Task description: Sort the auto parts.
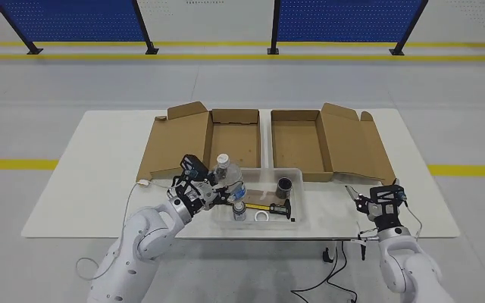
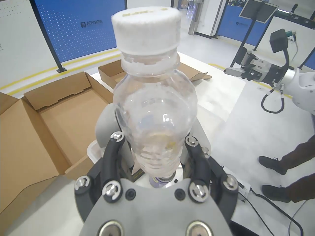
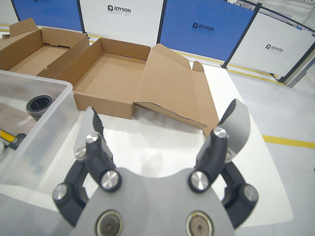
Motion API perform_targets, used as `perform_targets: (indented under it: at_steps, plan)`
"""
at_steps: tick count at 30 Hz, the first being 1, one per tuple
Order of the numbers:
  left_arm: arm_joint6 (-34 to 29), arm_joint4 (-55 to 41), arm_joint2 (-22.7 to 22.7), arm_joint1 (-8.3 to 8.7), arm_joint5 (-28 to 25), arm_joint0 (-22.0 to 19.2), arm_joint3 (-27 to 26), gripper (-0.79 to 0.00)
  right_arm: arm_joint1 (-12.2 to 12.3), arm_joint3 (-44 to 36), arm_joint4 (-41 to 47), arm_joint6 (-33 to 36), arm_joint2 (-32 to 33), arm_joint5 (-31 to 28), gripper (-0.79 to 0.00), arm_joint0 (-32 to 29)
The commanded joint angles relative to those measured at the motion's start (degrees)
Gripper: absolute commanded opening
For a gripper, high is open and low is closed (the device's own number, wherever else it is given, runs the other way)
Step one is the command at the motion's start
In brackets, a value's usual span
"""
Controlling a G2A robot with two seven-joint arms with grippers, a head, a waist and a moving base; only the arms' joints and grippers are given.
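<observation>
Overall, the parts are listed from my left side to my right.

1. Left cardboard box [image 1: 227, 140]: lies open on the white table [image 1: 98, 167], its lid flap folded out to the left. Its tray holds nothing I can see.
2. Left gripper [image 2: 152, 133]: my jaws are closed around the lower body of a clear bottle [image 2: 155, 104], pressing it from both sides. In the top view I hold this bottle over the left far corner of the bin, near the left box's front wall. Its white cap points toward that box.
3. Clear plastic bin [image 1: 299, 178]: sits at the table's near edge, in front of the gap between the two boxes.
4. Bin contents: a small capped item [image 1: 239, 210] at the left end, which I cannot identify, with a white ring [image 1: 261, 217] beside it. A yellow measuring tool [image 1: 265, 206] lies along the middle, and a black cylinder [image 1: 285, 186] stands upright toward the right far corner.
5. Right cardboard box [image 1: 299, 144]: open, with its lid flap folded out to the right. It stands just beside the left box, and its tray looks bare.
6. Right gripper [image 3: 163, 114]: my jaws are spread wide and grip nothing. It hovers over bare table near the front edge, to the right of the bin and in front of the right box's flap.
</observation>
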Motion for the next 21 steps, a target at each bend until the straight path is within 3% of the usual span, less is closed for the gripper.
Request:
perform_targets:
  at_steps: [1,13,21]
  plan:
    - [-0.43,-0.77,-0.42,0.12,-0.22,-0.04,0.06,-0.785,0.00,0.00,0.00,0.00,0.00,0.00,0.000,0.00]
    - [2.51,0.75,1.56,-0.03,1.75,-2.79,1.74,-0.785,0.00,0.00,0.00,0.00,0.00,0.00,0.000,0.00]
    - [8.51,10.92,9.37,-1.61,11.14,-9.77,6.92,-0.785,0.00,0.00,0.00,0.00,0.00,0.00,0.000,0.00]
